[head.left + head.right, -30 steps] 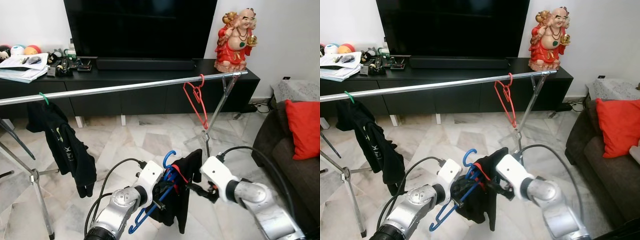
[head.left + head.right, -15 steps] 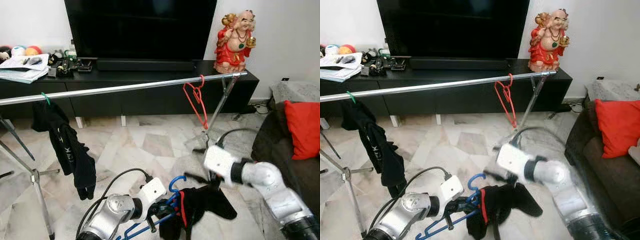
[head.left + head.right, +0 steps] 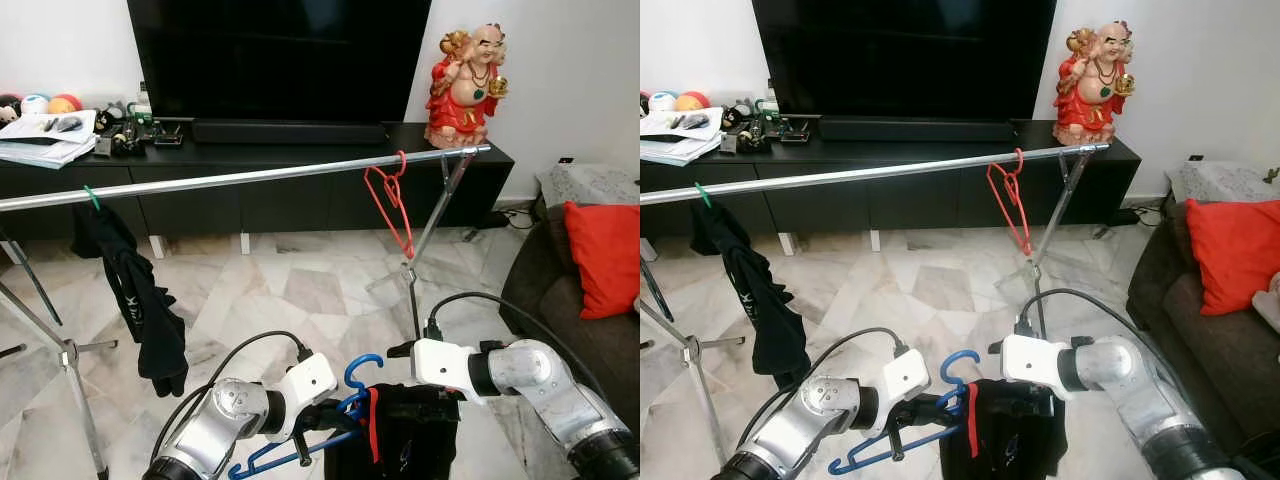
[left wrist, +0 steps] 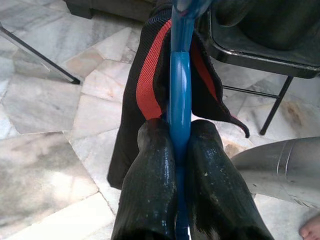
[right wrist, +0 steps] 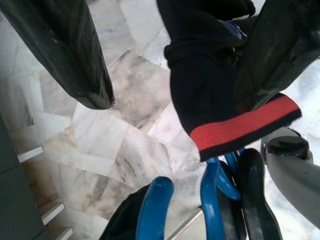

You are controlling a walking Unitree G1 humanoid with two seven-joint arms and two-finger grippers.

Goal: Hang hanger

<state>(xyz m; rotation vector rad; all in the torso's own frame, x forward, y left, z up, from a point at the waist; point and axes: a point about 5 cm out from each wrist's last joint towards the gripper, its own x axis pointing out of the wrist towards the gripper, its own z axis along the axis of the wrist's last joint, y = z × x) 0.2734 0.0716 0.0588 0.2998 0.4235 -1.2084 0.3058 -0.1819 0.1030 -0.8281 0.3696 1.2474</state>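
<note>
L gripper (image 4: 177,150): clamped on blue hanger (image 3: 345,400), same height as 1 s ago.
R gripper (image 5: 170,65): fingers spread, black garment (image 3: 400,440) betw them, now hangs straight.

Looked along two black fingers (image 5: 75,60) spread wide apart over pale marble floor (image 5: 135,145). Between them hung a black garment (image 5: 200,85) with a red band at its edge, one finger touching it. Below sat a blue hanger (image 5: 210,200), beside another black gripper (image 5: 250,190).

Metal rail (image 3: 250,176), 1 red hanger (image 3: 392,203) hooked on, black garment (image 3: 135,293) on green hanger (image 3: 90,196)
</note>
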